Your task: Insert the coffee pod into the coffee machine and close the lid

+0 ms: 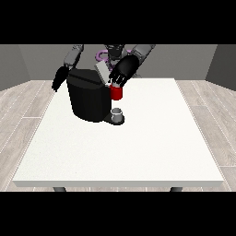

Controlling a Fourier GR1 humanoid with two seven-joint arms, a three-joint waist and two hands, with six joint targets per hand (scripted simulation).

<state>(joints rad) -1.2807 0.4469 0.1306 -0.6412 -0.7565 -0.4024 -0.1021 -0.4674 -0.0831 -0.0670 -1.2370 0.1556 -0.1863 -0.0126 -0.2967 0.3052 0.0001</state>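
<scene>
The black coffee machine (88,99) stands on the white table (138,147) at the back left. Its grey lid (101,71) is tilted up. A red thing at the machine (117,93) sits at its front top. The hand at the view's right (123,70) is right above that red thing, beside the raised lid. The hand at the view's left (59,79) hangs with straight fingers beside the machine's other side, holding nothing. A small grey thing (118,112) rests on the machine's base under the red thing; whether it is the pod does not show.
The table's front edge (118,182) runs along the near side. The table's right edge (198,129) lies well away from the machine. A wooden floor surrounds the table.
</scene>
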